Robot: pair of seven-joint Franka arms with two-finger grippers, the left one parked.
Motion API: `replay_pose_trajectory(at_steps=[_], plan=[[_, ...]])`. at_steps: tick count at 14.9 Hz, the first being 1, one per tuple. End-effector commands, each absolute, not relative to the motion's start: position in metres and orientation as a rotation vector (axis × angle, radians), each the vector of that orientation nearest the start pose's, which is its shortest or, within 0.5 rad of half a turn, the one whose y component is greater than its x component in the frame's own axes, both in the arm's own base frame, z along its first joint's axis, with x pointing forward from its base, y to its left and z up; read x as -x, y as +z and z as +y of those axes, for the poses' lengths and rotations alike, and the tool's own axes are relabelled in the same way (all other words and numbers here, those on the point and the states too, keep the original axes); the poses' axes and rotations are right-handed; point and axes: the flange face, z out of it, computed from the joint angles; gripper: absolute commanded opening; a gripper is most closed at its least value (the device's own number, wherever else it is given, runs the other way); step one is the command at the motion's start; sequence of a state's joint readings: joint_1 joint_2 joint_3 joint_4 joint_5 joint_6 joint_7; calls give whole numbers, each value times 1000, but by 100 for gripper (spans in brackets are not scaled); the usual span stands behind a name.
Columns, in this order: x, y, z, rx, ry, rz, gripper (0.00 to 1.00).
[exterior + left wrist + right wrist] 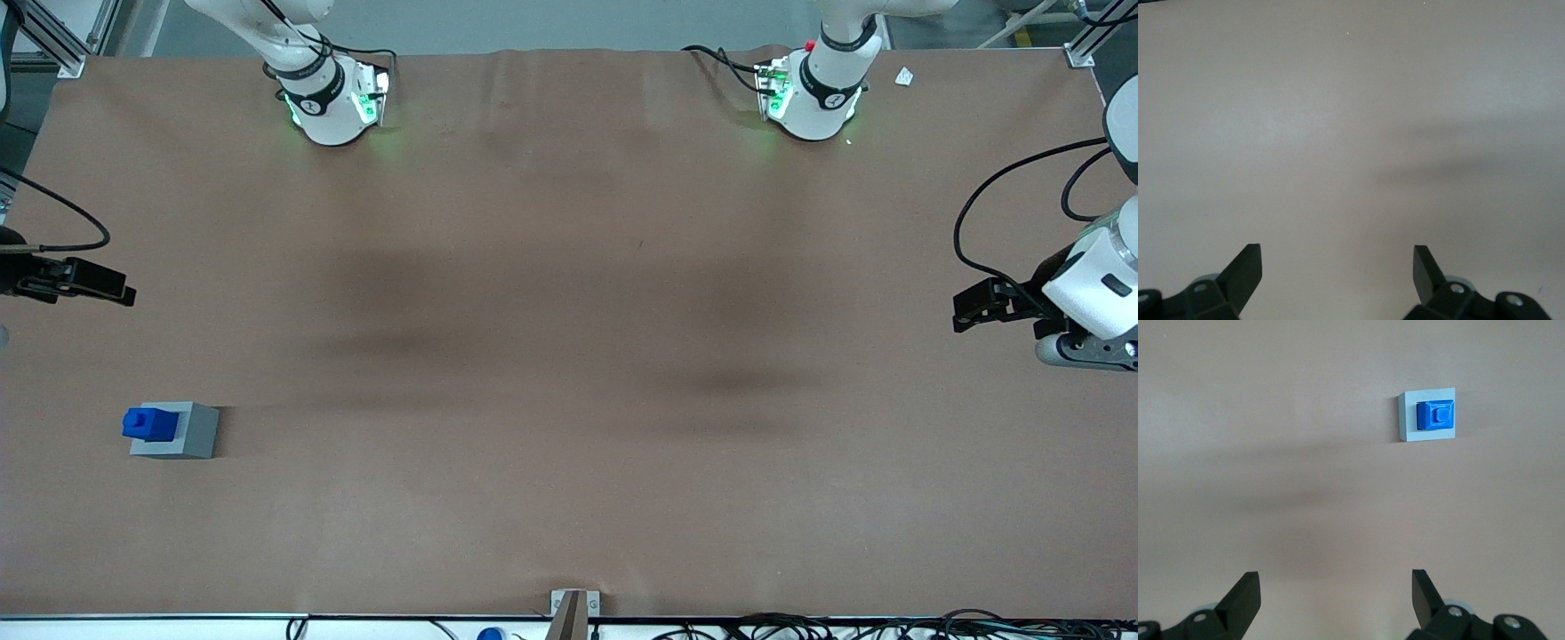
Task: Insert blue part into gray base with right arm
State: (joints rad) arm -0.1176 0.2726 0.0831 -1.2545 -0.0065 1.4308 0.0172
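The blue part (145,423) sits in the top of the gray base (188,433), standing proud of it, at the working arm's end of the table and near the front camera. In the right wrist view the blue part (1436,415) fills the recess of the gray base (1407,420). My right gripper (127,294) is open and empty, well apart from the blocks and farther from the front camera than they are. In the right wrist view the gripper (1336,585) has its jaws wide apart over bare brown table.
The brown table (569,356) carries two white arm bases (333,102) (813,98) along its edge farthest from the front camera. A small white scrap (904,76) lies near the parked arm's base. A metal bracket (573,606) and cables sit at the nearest edge.
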Motion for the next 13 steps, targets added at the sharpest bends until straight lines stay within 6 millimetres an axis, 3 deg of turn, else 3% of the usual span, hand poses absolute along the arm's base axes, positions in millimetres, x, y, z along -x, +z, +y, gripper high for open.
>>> replay_pose_trajectory(at_steps=[1, 7, 8, 13], plan=[[-614, 603, -27, 3107, 154, 108, 100], [-615, 605, -8, 3113, 151, 116, 100], [-607, 618, -8, 3117, 129, 104, 100], [-576, 634, -9, 3127, 134, 100, 100]])
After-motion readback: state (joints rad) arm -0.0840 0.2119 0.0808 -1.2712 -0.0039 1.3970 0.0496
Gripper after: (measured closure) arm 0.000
